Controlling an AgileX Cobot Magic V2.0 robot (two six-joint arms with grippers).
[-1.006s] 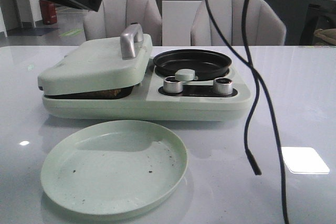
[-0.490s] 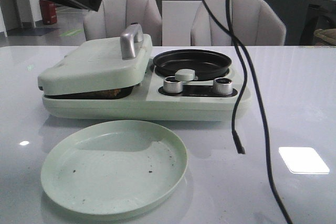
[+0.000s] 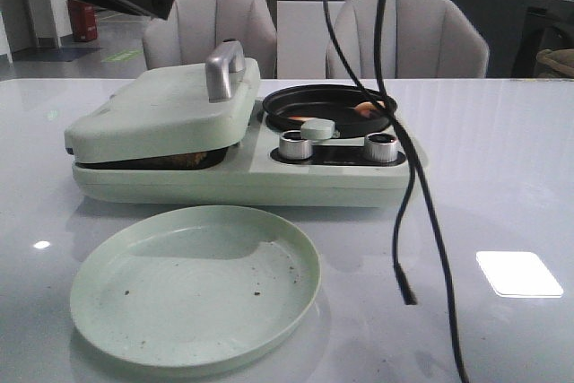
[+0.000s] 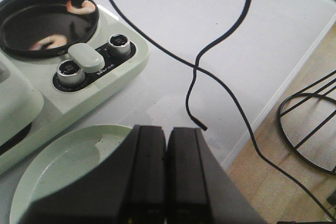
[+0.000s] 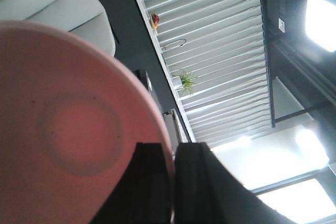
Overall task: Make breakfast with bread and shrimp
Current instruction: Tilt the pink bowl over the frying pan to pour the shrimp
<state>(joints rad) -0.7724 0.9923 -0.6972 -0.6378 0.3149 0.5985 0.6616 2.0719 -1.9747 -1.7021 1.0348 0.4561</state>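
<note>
While the right gripper [image 5: 173, 182] is clamping a pink dish [image 5: 73, 129] by its rim, the shrimp [image 4: 81, 7] are lying in the black pan [image 3: 287, 107]; the left gripper [image 4: 167, 177] is hanging closed and empty; the bread [image 3: 184, 160] is sitting under the press lid [image 3: 161, 105]; plating likely follows.

Two shrimp [image 4: 80, 7] lie in the round black pan [image 4: 31, 35] of the pale green cooker [image 3: 341, 172], apart from each other. Each is small, curled, pinkish-orange and whitish: one near the pan's right rim, the other [image 4: 48, 42] near the rim beside the knobs. The bread [image 3: 184, 160] shows only as a brownish edge under the cooker's nearly closed lid [image 3: 161, 109].
</note>
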